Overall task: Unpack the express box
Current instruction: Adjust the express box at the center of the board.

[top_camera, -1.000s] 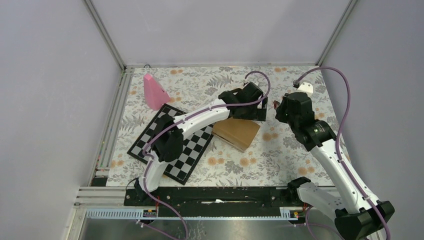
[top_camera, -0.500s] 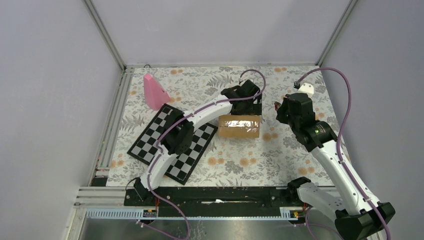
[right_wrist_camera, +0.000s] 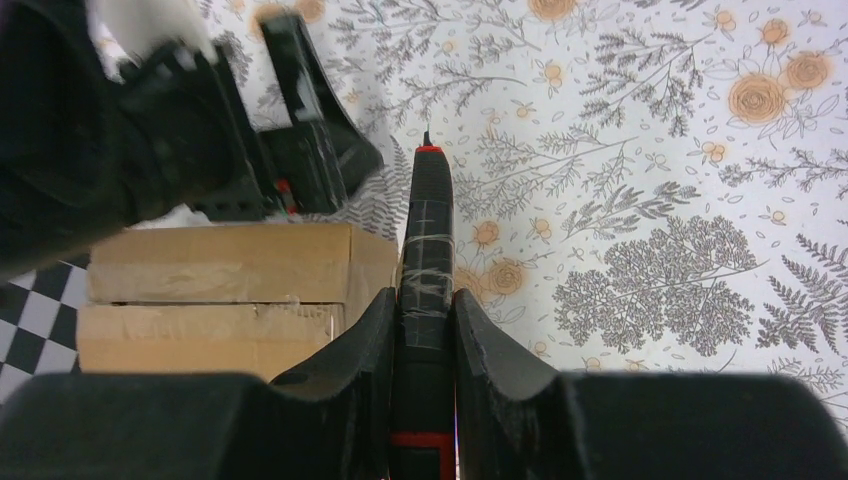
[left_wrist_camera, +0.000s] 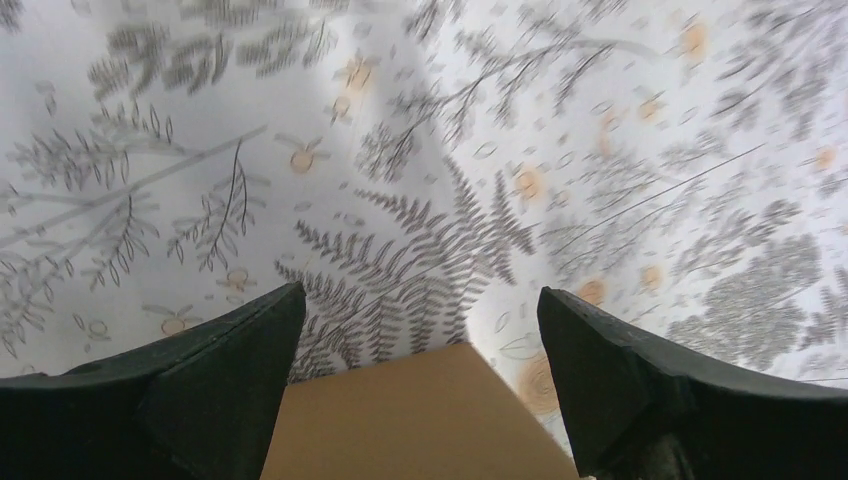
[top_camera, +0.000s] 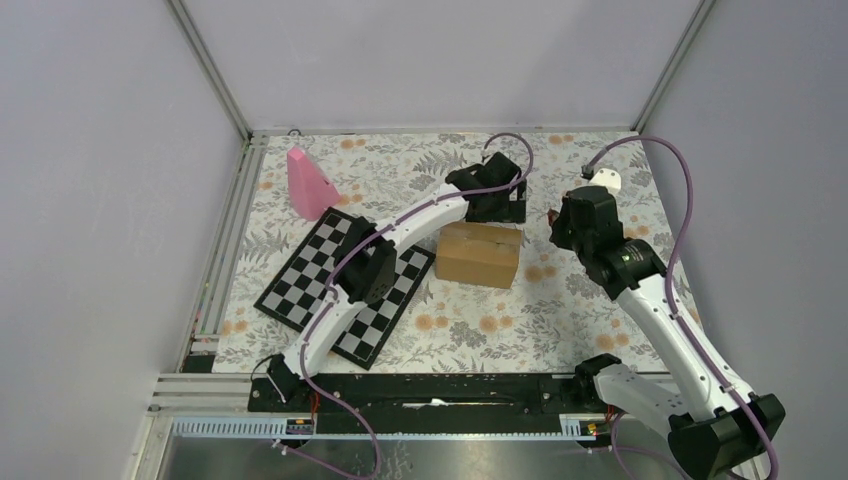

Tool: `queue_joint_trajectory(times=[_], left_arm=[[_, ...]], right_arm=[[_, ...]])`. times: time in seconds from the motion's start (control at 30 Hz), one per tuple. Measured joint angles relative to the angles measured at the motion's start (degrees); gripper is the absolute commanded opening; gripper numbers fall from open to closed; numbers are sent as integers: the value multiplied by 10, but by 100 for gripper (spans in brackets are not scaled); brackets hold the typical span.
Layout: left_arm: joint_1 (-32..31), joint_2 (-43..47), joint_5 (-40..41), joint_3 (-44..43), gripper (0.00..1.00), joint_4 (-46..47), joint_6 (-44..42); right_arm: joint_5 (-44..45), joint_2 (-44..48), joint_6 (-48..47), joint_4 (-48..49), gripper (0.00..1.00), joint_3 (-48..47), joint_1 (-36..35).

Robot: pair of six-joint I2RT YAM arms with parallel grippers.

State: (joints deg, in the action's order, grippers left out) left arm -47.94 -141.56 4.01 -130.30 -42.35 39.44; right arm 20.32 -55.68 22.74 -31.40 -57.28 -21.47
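The box (top_camera: 479,254) is matt brown cardboard, with shinier tape (right_wrist_camera: 200,266) along its seam. The flowered cloth (top_camera: 560,300) under the box looks smooth and matt. The black tool (right_wrist_camera: 425,260) beside the box has a glossy clear wrapping.

Left wrist view: express box (left_wrist_camera: 420,420) cut off by the bottom edge, only one corner of a face showing. Worktop (left_wrist_camera: 700,150) print smeared at right.
Top view: chessboard (top_camera: 295,282) partly under the left arm (top_camera: 400,232).
Right wrist view: black tool (right_wrist_camera: 425,260) runs off the bottom edge. Left end effector (right_wrist_camera: 265,140) blurred, upper left. Box partly hidden behind the right gripper's finger.
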Motion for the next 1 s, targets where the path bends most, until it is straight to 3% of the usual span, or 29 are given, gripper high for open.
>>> queue_joint_trajectory(times=[0.2, 0.33, 0.8, 1.0], left_arm=[[14, 2, 3, -52, 99, 19, -28], [20, 32, 25, -32, 99, 16, -47], [-5, 465, 128, 342, 98, -7, -51], [-25, 558, 123, 503, 96, -22, -12]], right_arm=[[-1, -9, 2, -1, 0, 21, 2], [-5, -5, 6, 0, 0, 35, 2], [-35, 3, 22, -57, 0, 69, -5], [-29, -10, 31, -70, 0, 69, -41]])
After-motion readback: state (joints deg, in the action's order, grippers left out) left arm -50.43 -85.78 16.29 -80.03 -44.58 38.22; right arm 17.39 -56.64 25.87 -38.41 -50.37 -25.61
